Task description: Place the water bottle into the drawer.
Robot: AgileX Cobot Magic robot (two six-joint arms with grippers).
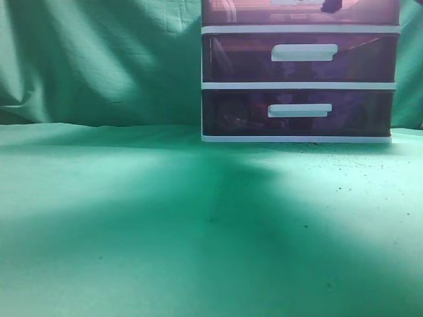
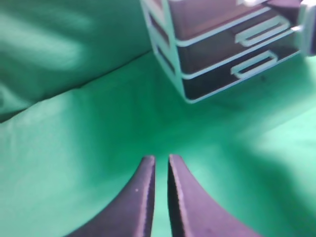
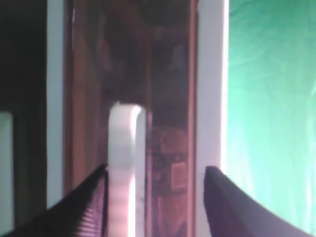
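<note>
Green cloth table (image 1: pixel 132 231); dark purple see-through plastic top drawer (image 1: pixel 251 12) looks light, stiff; grab its white bar handle (image 3: pixel 123 168). Right gripper (image 3: pixel 155 207) spread around handle, left gripper (image 2: pixel 159 170) nearly clenched, empty.

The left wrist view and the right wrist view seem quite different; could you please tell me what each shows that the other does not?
Only the left wrist view shows the left gripper, nearly closed and empty above the green cloth, and the two lower drawers. Only the right wrist view shows the right gripper up close, open around a white bar handle on a purple drawer front. Both show the white-framed drawer unit and green cloth.
</note>
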